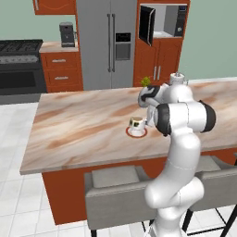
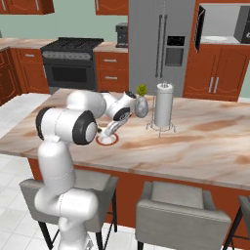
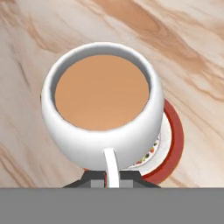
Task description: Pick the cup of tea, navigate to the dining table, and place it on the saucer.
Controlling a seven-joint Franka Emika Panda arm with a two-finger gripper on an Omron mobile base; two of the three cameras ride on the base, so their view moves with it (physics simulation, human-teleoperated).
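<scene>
Marble-veined surface (image 1: 78, 125) spans both base views, with a fridge (image 1: 109, 41) and stove (image 1: 21, 65) behind. We note the cup (image 1: 136, 124) held just above the saucer (image 1: 137, 133), whose red rim shows under it in the hand view. Jaws close on the cup's handle (image 3: 110, 168) at the near side. Tea (image 3: 103, 92) looks level. A paper-towel holder (image 2: 163, 108) and small plant (image 2: 141, 102) stand near the arm.

- Your small white cup of brown tea (image 1: 136, 124) is held just above the round red-rimmed white saucer (image 1: 137, 134), near the front edge of the long marble-topped dining table (image 1: 74, 129).
- In the right base view, your tall paper-towel holder (image 2: 163, 106) stands right of the saucer, farther back, with a small potted plant (image 2: 141, 101) between them.
</scene>
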